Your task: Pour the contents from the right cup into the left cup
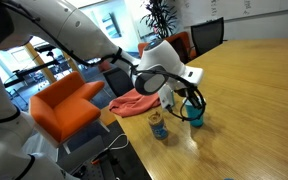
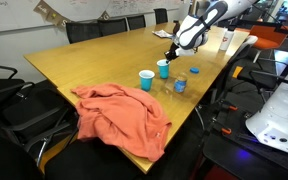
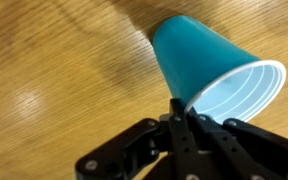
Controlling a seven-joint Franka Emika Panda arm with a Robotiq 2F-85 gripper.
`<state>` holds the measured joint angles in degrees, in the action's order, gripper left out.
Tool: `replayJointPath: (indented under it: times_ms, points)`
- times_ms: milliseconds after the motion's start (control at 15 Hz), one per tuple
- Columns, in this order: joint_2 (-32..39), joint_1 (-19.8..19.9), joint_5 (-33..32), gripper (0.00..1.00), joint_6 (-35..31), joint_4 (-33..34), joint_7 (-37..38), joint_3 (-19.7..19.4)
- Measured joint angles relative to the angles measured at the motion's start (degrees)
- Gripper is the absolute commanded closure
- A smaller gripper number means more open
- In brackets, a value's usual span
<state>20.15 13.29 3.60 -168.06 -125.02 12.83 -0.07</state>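
Observation:
The right cup (image 2: 164, 68), deep teal, stands upright on the wooden table (image 2: 94, 55); it also shows in an exterior view (image 1: 195, 116) and fills the wrist view (image 3: 199, 60). My gripper (image 3: 179, 108) comes down from above and its fingers pinch the cup's rim wall; it shows in both exterior views (image 1: 188, 100) (image 2: 172, 50). The left cup (image 2: 146, 79), the same size and colour, stands just beside the right one. No contents can be made out in either cup.
A short clear jar with a blue label stands near the cups by the table edge. An orange-pink cloth (image 2: 119, 115) (image 1: 134, 102) lies over the table corner. Orange chairs (image 1: 69, 100) and black office chairs (image 2: 14, 95) surround the table.

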Motion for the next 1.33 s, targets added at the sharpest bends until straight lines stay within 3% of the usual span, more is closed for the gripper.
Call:
replayJointPath:
  times_ms: [600,867,1067,1333]
  points:
    - [-2.5,-10.5,-4.5,0.02,-1.6,-0.5,0.1,-9.6]
    - [-8.9,-15.8,-12.6,0.0,-5.8,-3.5,1.8,-12.6]
    - [-15.7,-20.5,-23.1,0.0,-6.3,-6.2,7.8,-16.9]
    - [-23.6,-20.8,-34.9,0.0,-6.2,-9.4,16.0,-18.8]
